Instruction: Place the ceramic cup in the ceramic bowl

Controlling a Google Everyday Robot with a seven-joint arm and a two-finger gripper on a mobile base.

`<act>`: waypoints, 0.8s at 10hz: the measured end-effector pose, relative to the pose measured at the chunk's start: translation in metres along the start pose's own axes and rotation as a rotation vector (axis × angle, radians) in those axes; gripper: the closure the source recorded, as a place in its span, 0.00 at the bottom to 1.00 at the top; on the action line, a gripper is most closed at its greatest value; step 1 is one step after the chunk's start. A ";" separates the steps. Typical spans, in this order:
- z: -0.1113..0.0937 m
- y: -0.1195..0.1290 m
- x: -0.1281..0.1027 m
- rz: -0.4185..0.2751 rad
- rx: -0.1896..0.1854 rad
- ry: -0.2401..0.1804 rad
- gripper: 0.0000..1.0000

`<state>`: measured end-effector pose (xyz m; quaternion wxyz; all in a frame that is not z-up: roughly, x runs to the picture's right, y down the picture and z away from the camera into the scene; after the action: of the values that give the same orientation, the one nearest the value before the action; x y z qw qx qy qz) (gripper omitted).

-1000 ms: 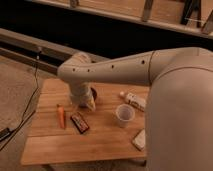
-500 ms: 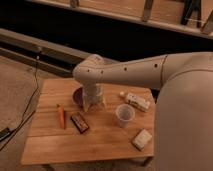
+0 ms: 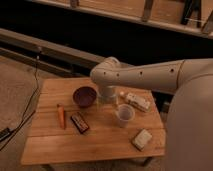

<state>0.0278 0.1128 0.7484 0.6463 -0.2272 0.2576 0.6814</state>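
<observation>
The ceramic cup (image 3: 124, 114) is pale, handleless and wide-rimmed. It stands upright near the middle of the wooden table (image 3: 100, 145), right of the dark reddish-brown ceramic bowl (image 3: 84, 96) and apart from it. Between them hangs the tool (image 3: 107, 99), spread and holding nothing. Behind the table is a dim room with a dark wall.

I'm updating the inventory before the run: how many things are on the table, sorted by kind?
Dishes: 2, the bowl and the cup
Packaged items: 3, the white bottle, the dark bar, the pale packet
Orange stick: 1
Total: 6
The hand hangs open above the table between bowl and cup.
</observation>
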 end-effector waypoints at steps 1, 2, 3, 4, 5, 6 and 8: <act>0.003 -0.008 0.002 0.013 0.002 0.006 0.35; 0.009 -0.016 0.005 0.027 0.004 0.014 0.35; 0.013 -0.019 0.007 0.037 0.004 0.022 0.35; 0.018 -0.022 0.009 0.044 0.004 0.030 0.35; 0.027 -0.025 0.012 0.053 0.005 0.045 0.35; 0.032 -0.027 0.014 0.056 0.006 0.054 0.35; 0.048 -0.030 0.018 0.061 0.012 0.082 0.46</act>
<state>0.0573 0.1584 0.7721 0.6155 -0.2429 0.2947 0.6894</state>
